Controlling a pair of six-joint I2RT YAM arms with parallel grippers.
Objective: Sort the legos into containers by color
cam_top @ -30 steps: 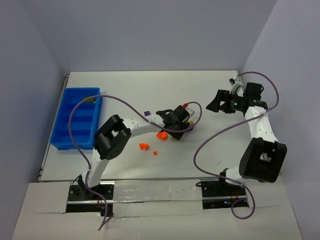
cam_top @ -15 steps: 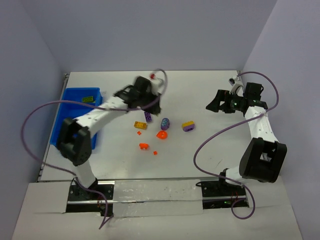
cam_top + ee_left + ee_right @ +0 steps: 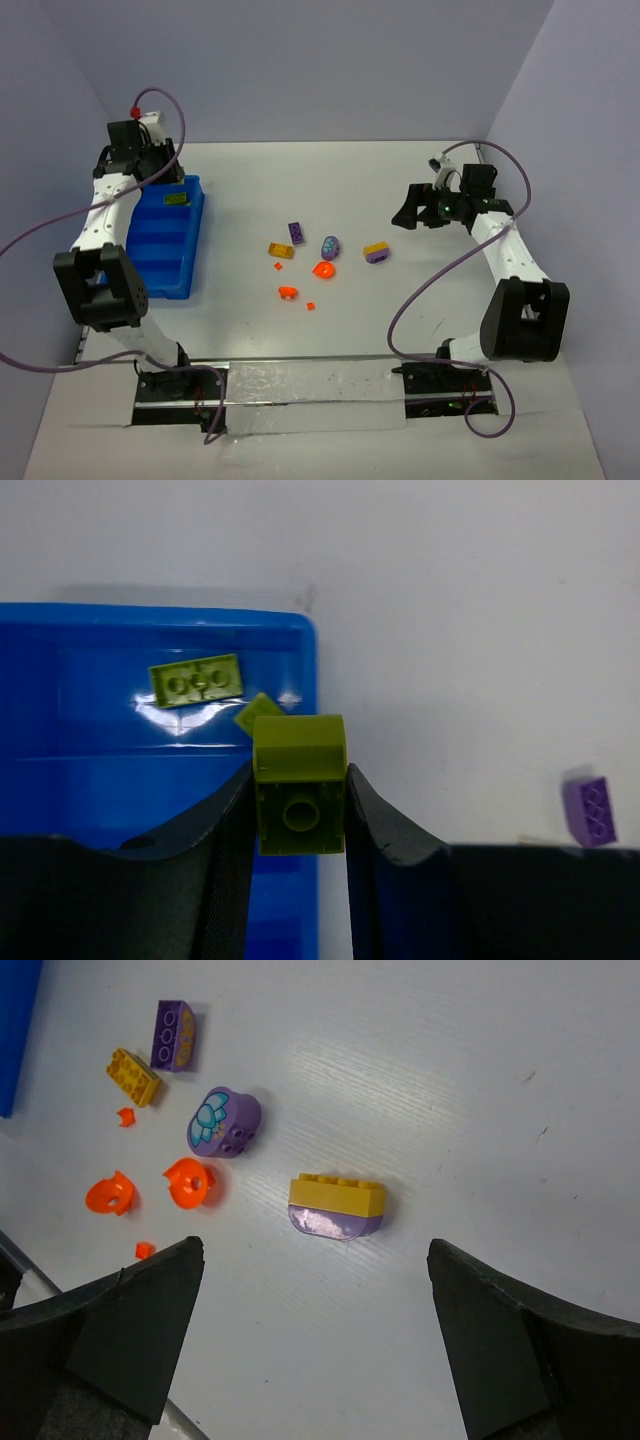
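My left gripper (image 3: 150, 168) is shut on an olive-green brick (image 3: 298, 785) and holds it over the right rim of the blue tray (image 3: 148, 262) at its far end. Two olive-green pieces (image 3: 196, 680) lie in the tray's far compartment (image 3: 90, 720). My right gripper (image 3: 412, 212) is open and empty, above a yellow-and-purple brick (image 3: 336, 1206) that lies on the table just beyond its fingers. Loose on the table are a purple brick (image 3: 297, 232), a yellow brick (image 3: 280, 250), a rounded purple piece (image 3: 329, 246) and orange pieces (image 3: 323, 269).
Another orange piece (image 3: 288, 293) and a tiny orange bit (image 3: 311, 305) lie nearer the arm bases. The tray sits along the table's left edge, close to the left wall. A purple brick (image 3: 590, 810) shows at the right of the left wrist view.
My left arm has swung from the middle of the table to the far end of the blue tray, carrying the olive-green brick. My right gripper has shifted slightly left.
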